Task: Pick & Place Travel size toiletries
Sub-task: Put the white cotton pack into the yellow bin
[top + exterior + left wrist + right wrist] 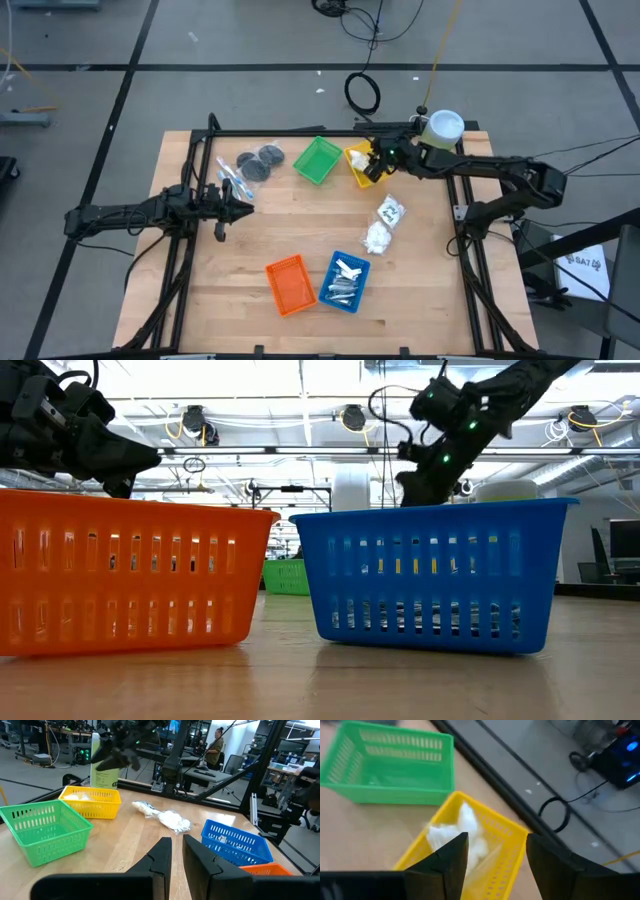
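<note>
White packets look soft and light, so pinch yours mid-body; right gripper spread above yellow tray, left gripper nearly pressed together.

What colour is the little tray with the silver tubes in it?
Blue tray, best seen in the high view.

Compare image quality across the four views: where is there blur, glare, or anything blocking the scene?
Right wrist view: the white packet in the yellow tray looks smeared, soft. Low view: ceiling lights glare, and the orange tray and blue tray block most of the table. High view: evenly lit, sharp. Left wrist view: the near fingers are soft.
</note>
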